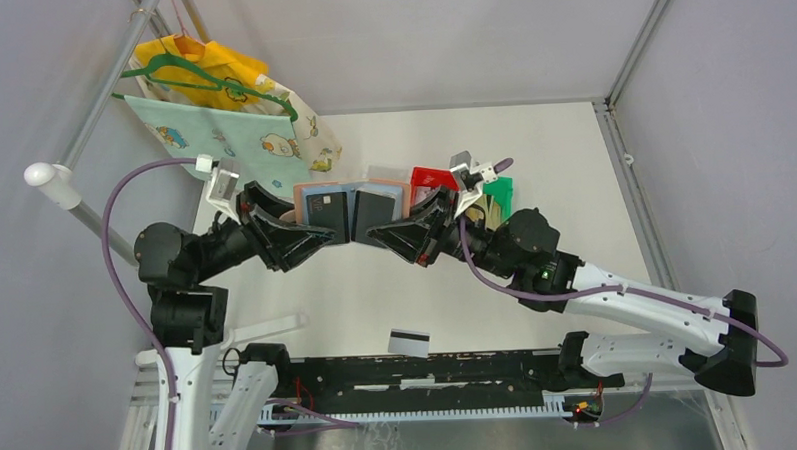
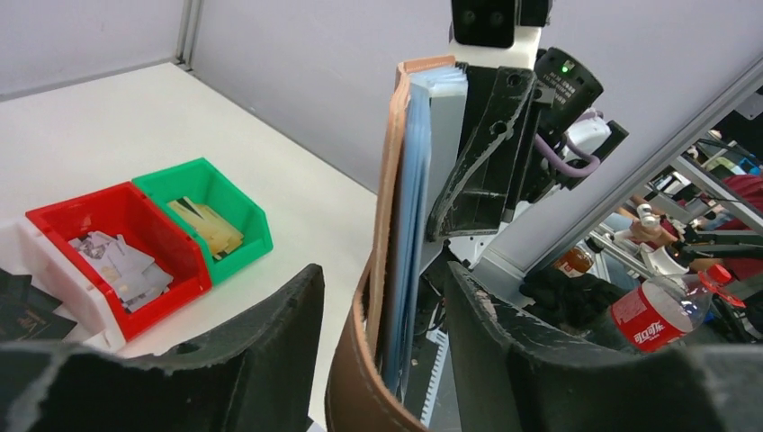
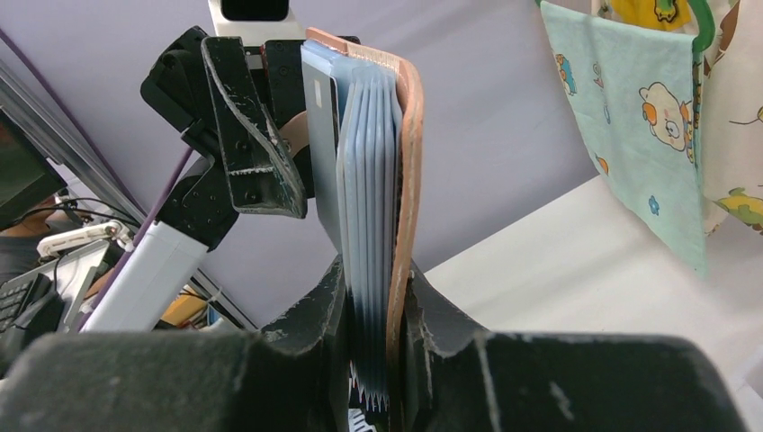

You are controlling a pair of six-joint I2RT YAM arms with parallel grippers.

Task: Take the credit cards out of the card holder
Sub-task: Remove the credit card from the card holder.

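Observation:
The reddish-brown card holder hangs open in the air between my two grippers, with dark credit cards showing in its pockets. My right gripper is shut on one half, pinching the leather cover and the stack of light blue pockets. A grey card sits in the outermost pocket. My left gripper straddles the other half of the holder, with a gap on each side, so it is open. One white card with a black stripe lies on the table near the front edge.
A red bin with paper scraps, a green bin with yellowish cards and a white bin stand together behind the holder. Children's clothes on hangers hang from a rail at the back left. Grey walls enclose the table.

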